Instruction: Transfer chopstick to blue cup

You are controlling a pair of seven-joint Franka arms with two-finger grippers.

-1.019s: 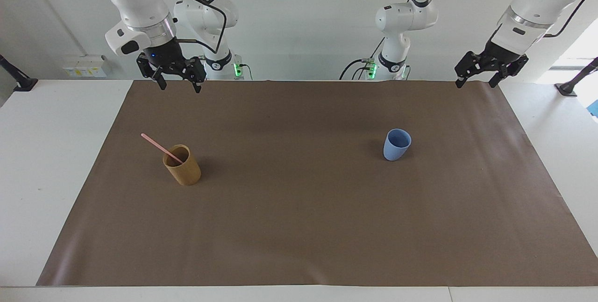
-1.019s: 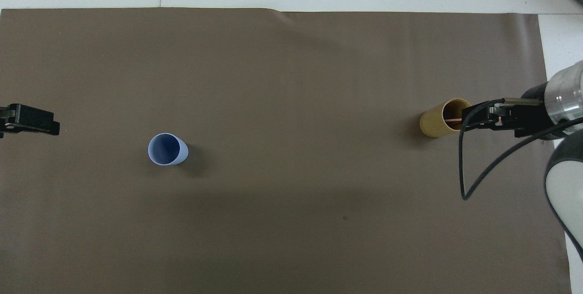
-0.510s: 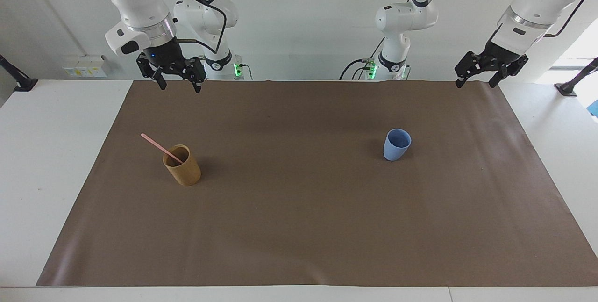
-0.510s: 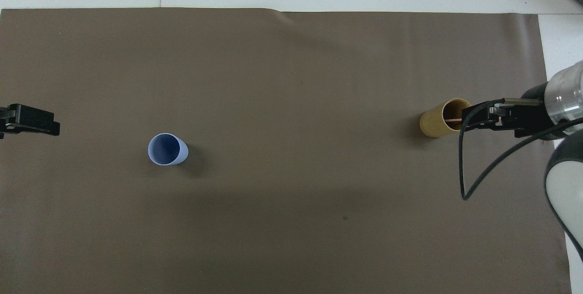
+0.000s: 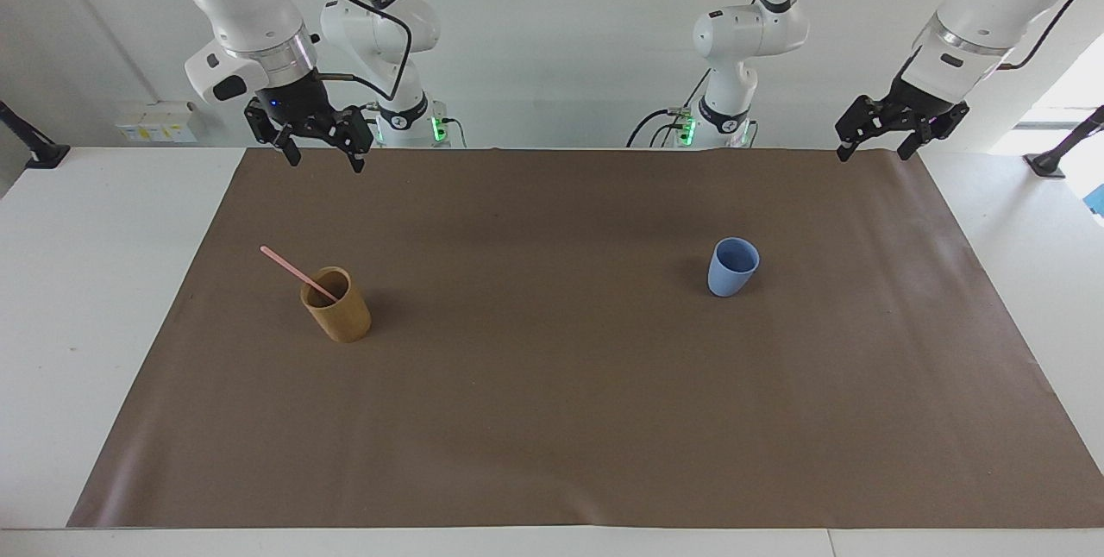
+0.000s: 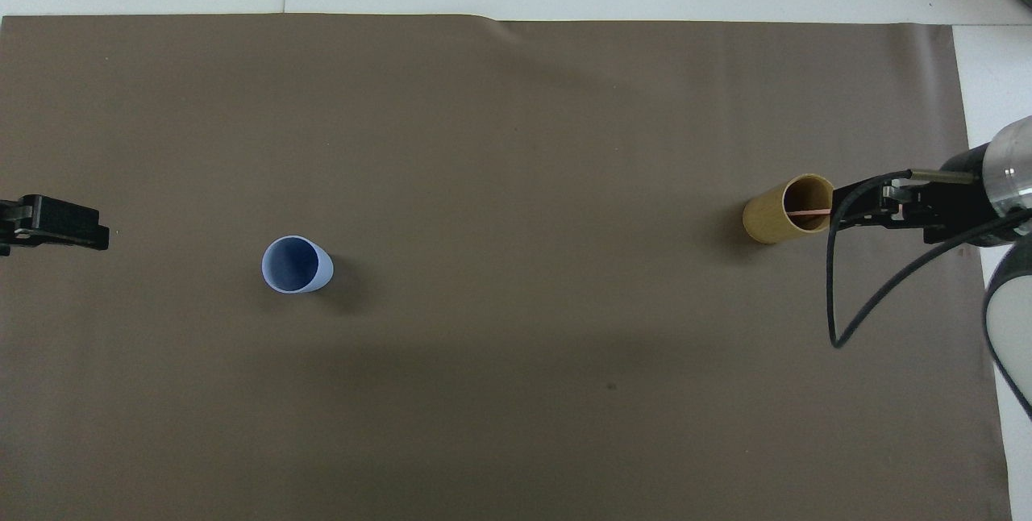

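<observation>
The pale-pink chopstick (image 5: 291, 266) leans in a tan-brown cup (image 5: 337, 306) toward the right arm's end of the table, its upper end sticking out over the rim. From overhead only a short piece of the chopstick (image 6: 808, 213) shows inside the tan cup (image 6: 784, 210). The blue cup (image 5: 733, 267) stands upright and empty toward the left arm's end; the overhead view shows the blue cup (image 6: 296, 264) too. My right gripper (image 5: 326, 160) hangs open, high over the right arm's end of the mat. My left gripper (image 5: 874, 153) hangs open over the mat's other end.
A brown mat (image 5: 552, 419) covers most of the white table (image 5: 95, 281). In the overhead view the right gripper (image 6: 856, 205) overlaps the tan cup's rim, with a black cable (image 6: 838, 295) looping below it. The left gripper (image 6: 97, 231) shows at the frame's edge.
The right gripper has drifted a little toward the right arm's end of the table, off the tan cup's mouth as seen from overhead. The left gripper has shifted slightly.
</observation>
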